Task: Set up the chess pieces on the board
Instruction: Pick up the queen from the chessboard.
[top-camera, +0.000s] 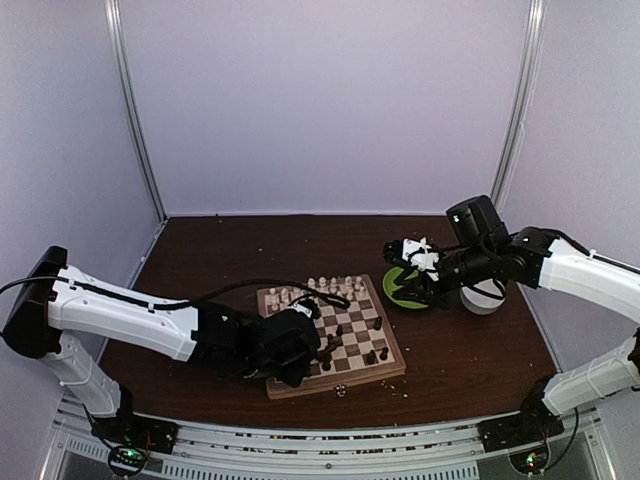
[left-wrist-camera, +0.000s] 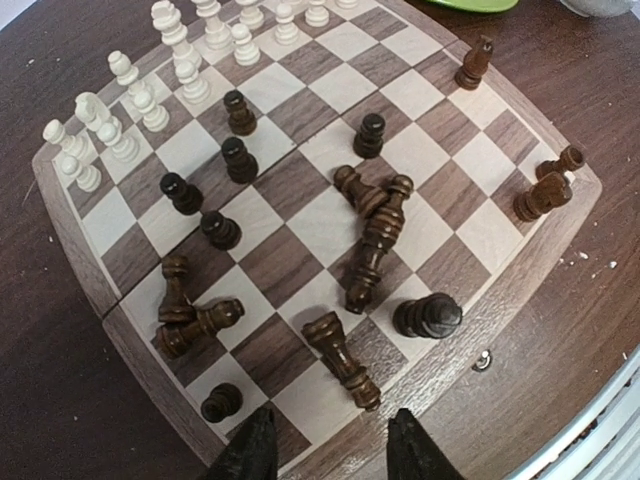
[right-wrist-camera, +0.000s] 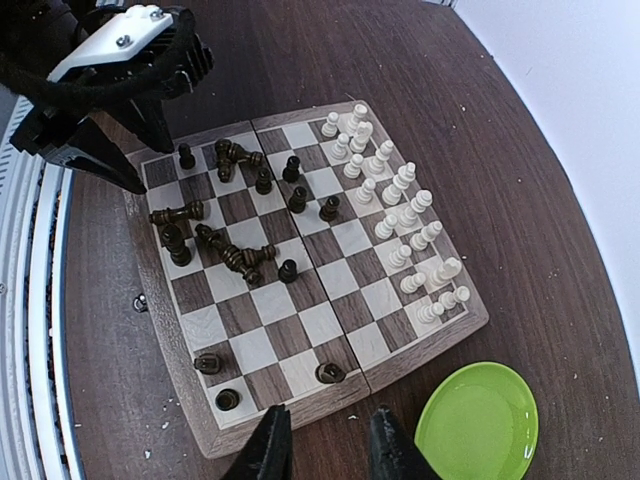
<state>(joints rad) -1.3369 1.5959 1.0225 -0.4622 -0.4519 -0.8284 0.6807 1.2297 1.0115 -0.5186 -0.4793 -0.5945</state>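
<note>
Board sits centre-front on the worktop, slightly skewed. Its near edge is close to the worktop's near edge, with a metal clasp on that edge face. Pale pieces stand upright in two rows along the board's far edge. Dark pieces are scattered over the near half: some upright, several lying on their sides, a few touching in small heaps, three near the right rim. Green plate lies on the worktop just beside the board's far right corner, not touching it, and shows plain green all over. White bowl is just right of the plate; its inside is hidden behind the right arm. Left fingers are spread apart, low over the board's near left edge. Right fingers are spread apart, raised over the board's right rim beside the plate. A broad band of worktop runs between the board's far edge and the back wall. Pale specks lie along the front.
</note>
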